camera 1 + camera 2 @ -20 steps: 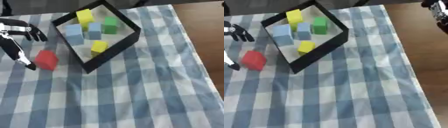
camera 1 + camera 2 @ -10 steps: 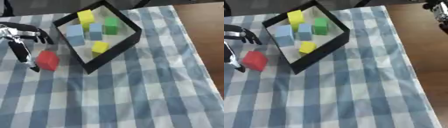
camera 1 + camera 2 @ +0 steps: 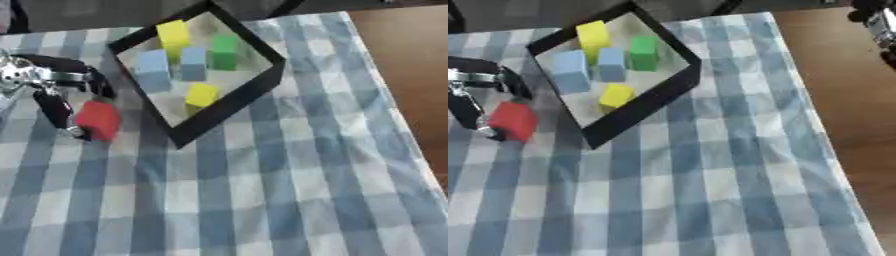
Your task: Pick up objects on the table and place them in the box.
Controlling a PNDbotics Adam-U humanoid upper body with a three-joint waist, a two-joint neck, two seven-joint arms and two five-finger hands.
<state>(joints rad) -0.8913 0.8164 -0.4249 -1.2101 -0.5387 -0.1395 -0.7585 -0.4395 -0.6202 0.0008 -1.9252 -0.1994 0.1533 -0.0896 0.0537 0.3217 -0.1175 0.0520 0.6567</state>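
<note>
Cloth: a blue and white checked tablecloth (image 3: 262, 200) covers the table, nothing on its near half.
Red block: the red block (image 3: 97, 120) sits on the cloth at the left, just outside the box's near-left wall.
Left hand: the left hand (image 3: 54, 87) is right at the red block, one dark finger down its left side, others curled over its far side. It's closing around the block, which rests on the cloth.
Box: the black-walled box (image 3: 232, 102) sits askew, left of centre, towards the far side.
Inside the box: small yellow block (image 3: 201, 94) nearest, two light blue blocks (image 3: 152, 69) further in, then a green block (image 3: 225, 52) and a tall yellow block (image 3: 173, 34) at the far end.
Right hand: only a bit of the right hand (image 3: 878, 25) peeks in at the far right edge over bare wood; can't tell what its fingers are doing.
</note>
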